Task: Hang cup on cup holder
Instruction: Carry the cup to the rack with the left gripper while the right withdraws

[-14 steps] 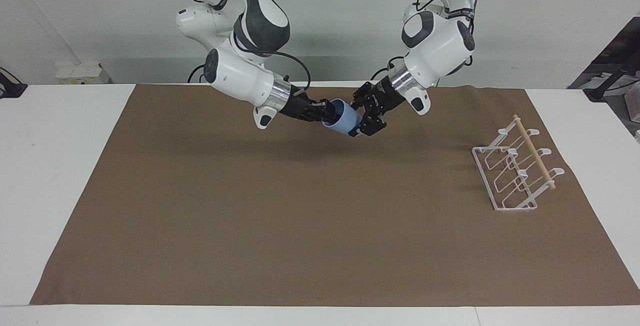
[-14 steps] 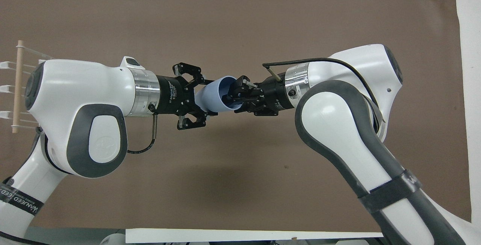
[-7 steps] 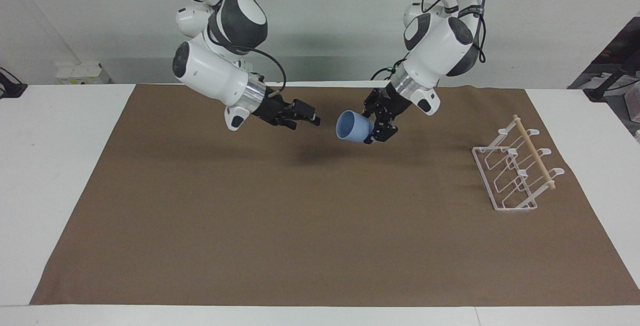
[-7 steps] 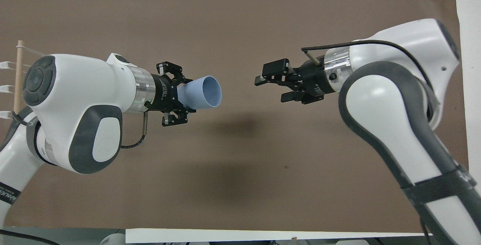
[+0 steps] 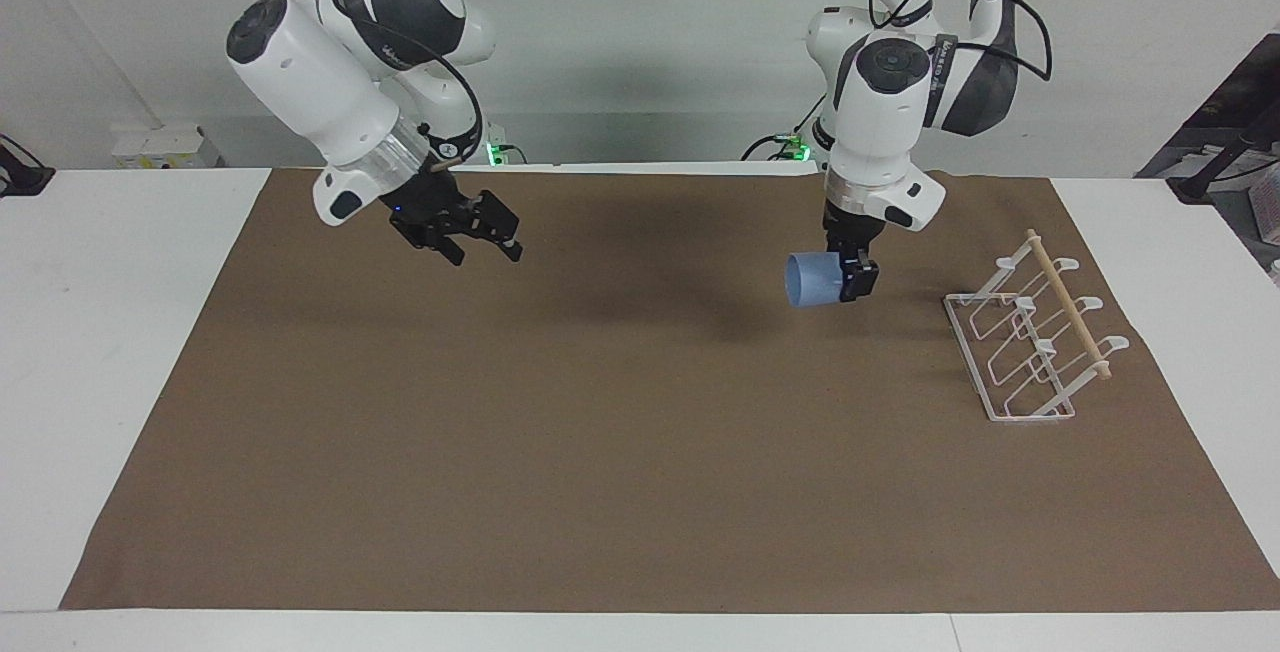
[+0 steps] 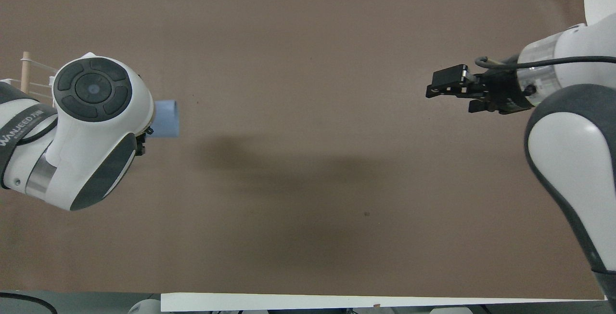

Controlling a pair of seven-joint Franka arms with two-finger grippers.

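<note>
The light blue cup (image 5: pixel 812 280) hangs on its side in my left gripper (image 5: pixel 853 278), which is shut on its base end and holds it above the brown mat, beside the cup holder. In the overhead view only the cup's open end (image 6: pixel 166 118) shows past the left arm's wrist, which hides the gripper. The cup holder (image 5: pixel 1030 340), a white wire rack with a wooden rod, stands at the left arm's end of the mat; a corner of it shows in the overhead view (image 6: pixel 30 71). My right gripper (image 5: pixel 478 232) is open and empty over the mat at the right arm's end (image 6: pixel 450 87).
A brown mat (image 5: pixel 600 452) covers most of the white table (image 5: pixel 120 262). A small dark speck (image 6: pixel 366 214) lies on the mat near the robots.
The left gripper has carried the cup toward the cup holder and its wrist now points down. The right gripper, which let go of the cup, has drawn back toward its own end.
</note>
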